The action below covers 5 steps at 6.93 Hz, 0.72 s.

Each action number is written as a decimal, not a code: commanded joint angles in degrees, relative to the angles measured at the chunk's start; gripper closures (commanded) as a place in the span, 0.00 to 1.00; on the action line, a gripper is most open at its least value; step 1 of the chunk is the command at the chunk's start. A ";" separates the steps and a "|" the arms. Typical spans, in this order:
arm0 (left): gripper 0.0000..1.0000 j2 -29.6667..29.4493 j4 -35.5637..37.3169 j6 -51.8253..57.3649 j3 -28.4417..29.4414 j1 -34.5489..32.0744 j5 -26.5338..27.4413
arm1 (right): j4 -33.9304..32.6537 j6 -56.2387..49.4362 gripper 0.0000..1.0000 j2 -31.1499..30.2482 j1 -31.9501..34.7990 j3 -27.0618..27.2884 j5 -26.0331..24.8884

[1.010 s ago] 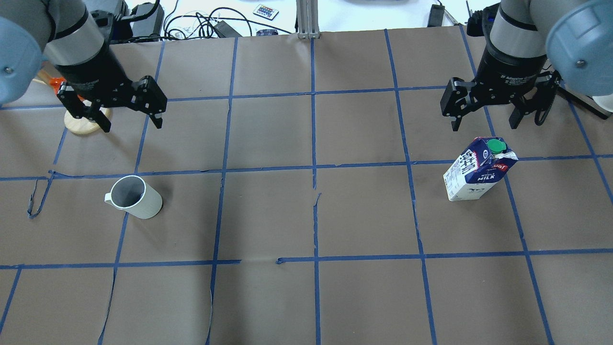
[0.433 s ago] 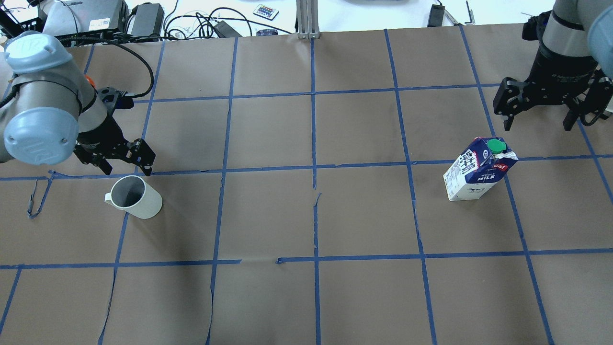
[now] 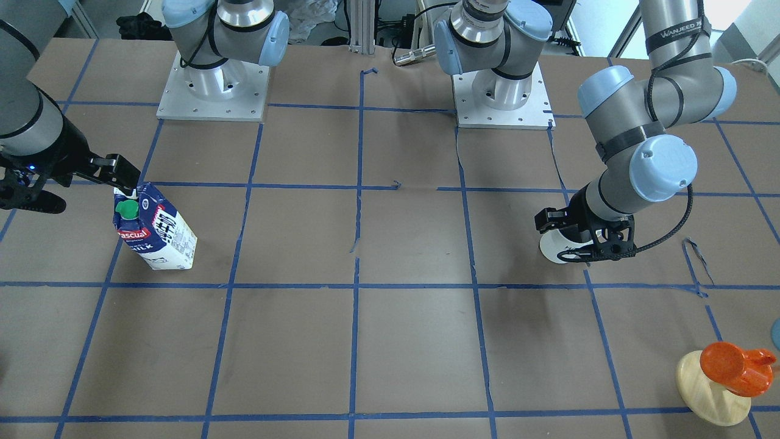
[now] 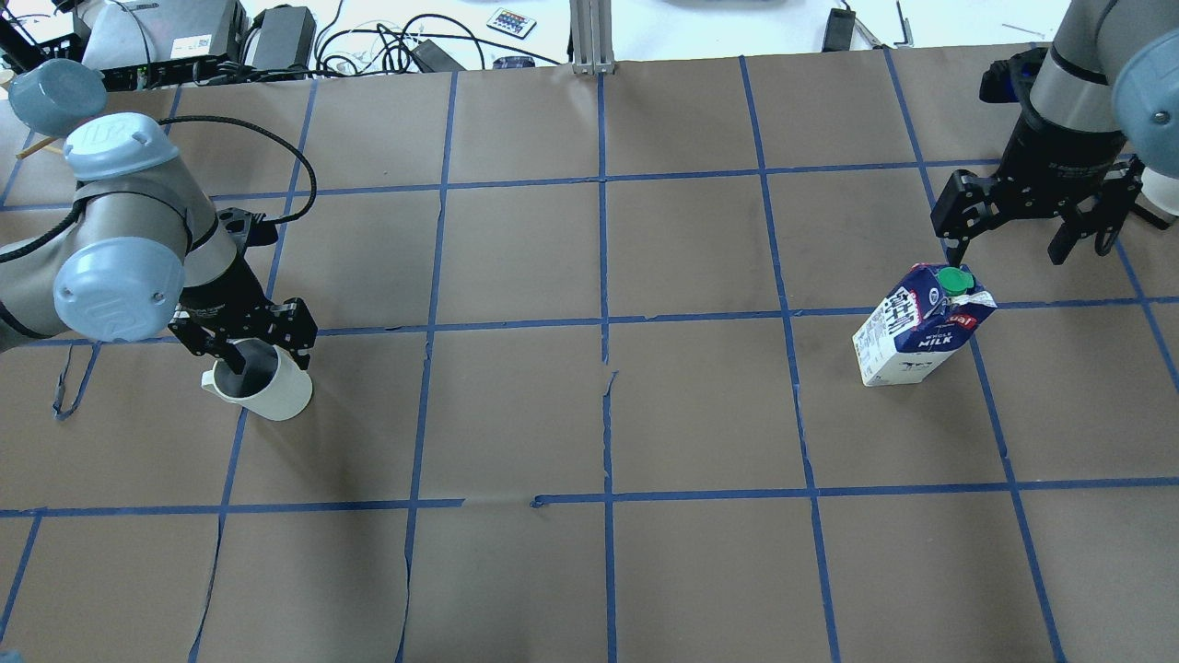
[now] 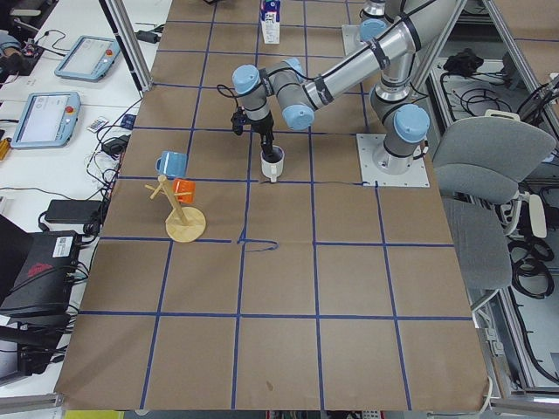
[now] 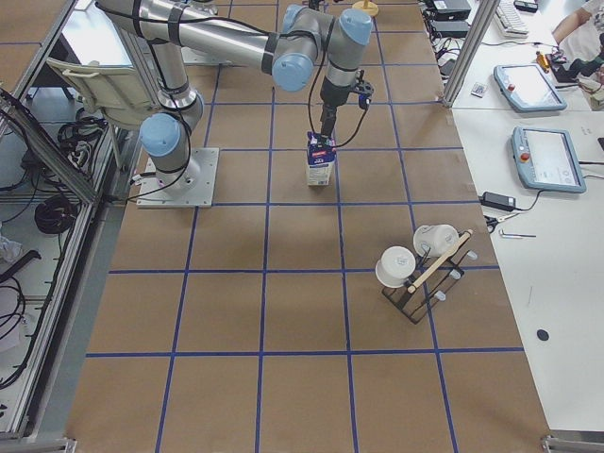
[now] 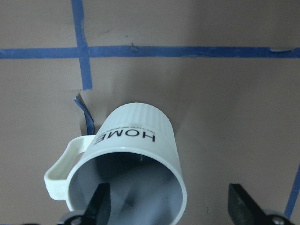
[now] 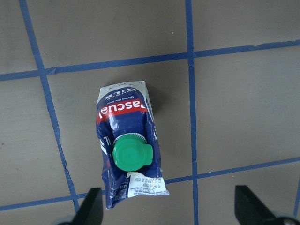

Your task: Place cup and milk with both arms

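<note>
Left tool (image 4: 264, 350) is spread apart at the cup (image 4: 276, 394) — one finger (image 7: 100, 202) inside, one outside — not squeezing yet. Right tool (image 4: 1007, 245), spread apart too, hangs over the milk (image 4: 921, 333). Both things stand on the worktop (image 4: 516, 414); grabbing and placing are left.

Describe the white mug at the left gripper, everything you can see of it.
The cup is a white ribbed mug, ceramic-looking, with a dark grey inside, small dark "HOME" lettering under the rim and one loop handle. It stands upright and looks empty, on the brown paper table at a blue tape line. The open left gripper straddles the wall opposite the handle, one finger over the opening and the other outside. No contact is visible.
</note>
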 commanded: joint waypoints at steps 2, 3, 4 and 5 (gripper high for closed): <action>1.00 -0.63 0.11 -0.68 0.14 -0.03 0.47 | -2.70 -2.85 0.00 0.17 -0.24 2.25 2.43; 1.00 -0.54 0.28 -0.94 0.31 -0.03 0.47 | -4.18 -2.59 0.00 0.26 -0.24 3.04 3.84; 1.00 -0.45 0.37 -1.29 0.31 -0.20 0.47 | -4.54 -3.11 0.00 0.26 -0.24 3.74 4.03; 1.00 -0.11 0.37 -1.73 0.57 -1.51 0.47 | -5.42 -3.38 0.00 0.34 -0.24 4.18 4.03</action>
